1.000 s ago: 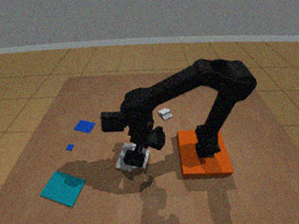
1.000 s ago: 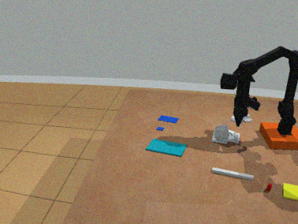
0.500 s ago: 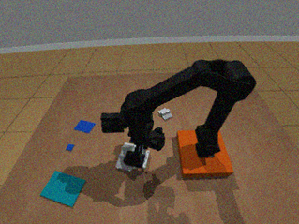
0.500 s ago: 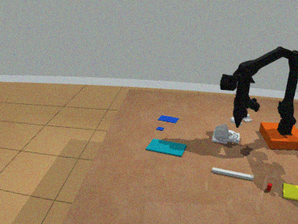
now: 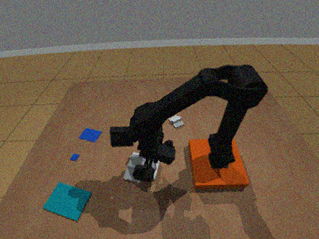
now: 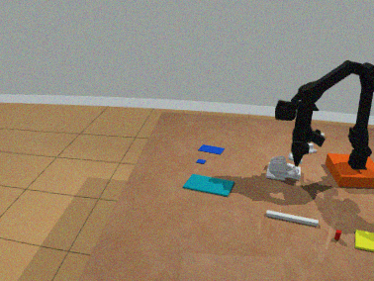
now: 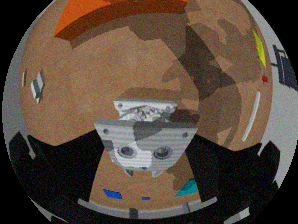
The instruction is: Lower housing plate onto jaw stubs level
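Observation:
My gripper [image 5: 145, 173] [image 6: 297, 164] points down over the grey-white base assembly [image 5: 128, 175] [image 6: 295, 177] [image 7: 131, 105]. The ribbed grey housing plate [image 6: 278, 170] [image 7: 115, 137] is between my widely spaced fingers, which are shut on it at its two side edges. It shows two round bores in the wrist view and is tilted, not level, at the base's camera side. Two small grey tips, perhaps of the jaws, show below the plate's lower edge. The stubs and pins are hidden behind the plate.
The orange block [image 5: 235, 178] [image 7: 125, 19] carries the arm. A small grey part [image 5: 176, 122] [image 7: 37, 86] lies behind. Around are a teal plate [image 5: 65, 200] [image 6: 209, 185], two blue pieces [image 5: 91, 135] [image 5: 74, 157], a white rod [image 6: 292, 218], a red peg [image 6: 337, 234] and a yellow piece [image 6: 365, 240].

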You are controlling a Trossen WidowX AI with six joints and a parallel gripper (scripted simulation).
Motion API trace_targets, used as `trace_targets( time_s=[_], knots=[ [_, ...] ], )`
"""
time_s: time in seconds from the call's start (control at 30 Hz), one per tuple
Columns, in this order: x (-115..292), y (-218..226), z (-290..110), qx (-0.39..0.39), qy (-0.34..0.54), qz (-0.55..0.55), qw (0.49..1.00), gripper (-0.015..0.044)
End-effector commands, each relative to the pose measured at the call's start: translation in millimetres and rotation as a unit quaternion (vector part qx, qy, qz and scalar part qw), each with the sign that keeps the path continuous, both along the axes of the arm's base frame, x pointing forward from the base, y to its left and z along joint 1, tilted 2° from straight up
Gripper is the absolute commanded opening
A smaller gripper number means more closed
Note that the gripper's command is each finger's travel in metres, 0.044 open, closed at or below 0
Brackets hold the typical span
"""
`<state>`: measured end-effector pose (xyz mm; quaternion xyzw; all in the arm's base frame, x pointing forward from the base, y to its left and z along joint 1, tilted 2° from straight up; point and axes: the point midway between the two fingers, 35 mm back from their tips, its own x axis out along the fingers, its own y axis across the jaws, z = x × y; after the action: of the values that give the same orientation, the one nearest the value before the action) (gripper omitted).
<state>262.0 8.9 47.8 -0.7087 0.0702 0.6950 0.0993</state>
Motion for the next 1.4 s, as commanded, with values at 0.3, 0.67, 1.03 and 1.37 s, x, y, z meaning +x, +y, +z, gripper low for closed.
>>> trace_targets(
  time_s=[0.3, 0.67, 1.03, 1.37],
  knots=[
    [-1, 2, -21, 0.002, 0.002, -0.002, 1.0, 0.0351],
    [-2, 2, -32, 0.002, 0.002, -0.001, 1.0, 0.0351],
    [-2, 2, -33, 0.002, 0.002, -0.001, 1.0, 0.0351],
    [-2, 2, -34, 0.002, 0.002, -0.001, 1.0, 0.0351]
  ],
)
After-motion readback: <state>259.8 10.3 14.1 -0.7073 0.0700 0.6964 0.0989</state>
